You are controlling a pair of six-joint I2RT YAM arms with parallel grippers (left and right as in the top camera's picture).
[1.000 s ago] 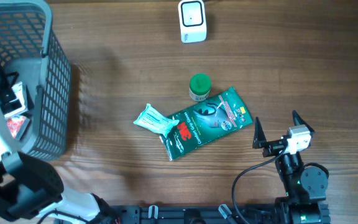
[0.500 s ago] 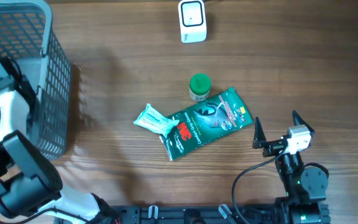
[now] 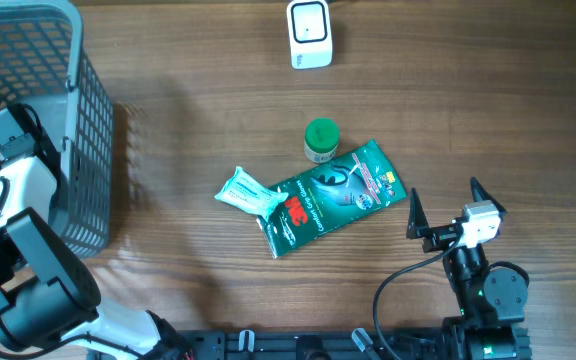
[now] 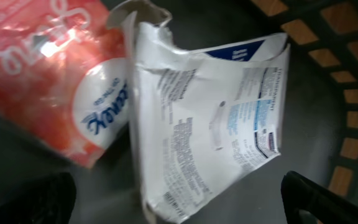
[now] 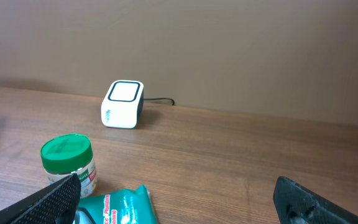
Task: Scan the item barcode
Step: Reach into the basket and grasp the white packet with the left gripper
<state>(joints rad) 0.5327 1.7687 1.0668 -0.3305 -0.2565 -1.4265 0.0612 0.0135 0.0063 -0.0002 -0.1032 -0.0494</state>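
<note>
The white packet lies on the dark floor of the basket, right under your left tool. You see it only from the left wrist. It is thin, glossy and creased, with a torn top edge, fine black print and a blue band. Its left edge lies against a shiny red pouch with white lettering.

The left tool stands wide, one black fingertip at each lower corner of that view, and grips nothing.

Since a second ago your left arm has dropped down into the basket. From overhead its white link now covers the spot where both packs showed before. Nothing on the bench has shifted, and your right arm has not moved.

Nearest you on the right, the right tool hangs wide and empty above the wood-grain bench, with its black, pointed fingers well apart.

Just beyond it lies a flat green pouch, foil-like and rectangular, set at a slant. A small crumpled sachet, white and pale teal, touches the pouch's left end.

Just behind the pouch stands a short round jar with a green lid and a pale label.

Farthest off, at the back edge, sits the scanner, a small white box with rounded corners, a dark-framed face and a dark cable behind it.

The basket is dark plastic mesh with a lighter grey rim, well left of everything on the bench.
</note>
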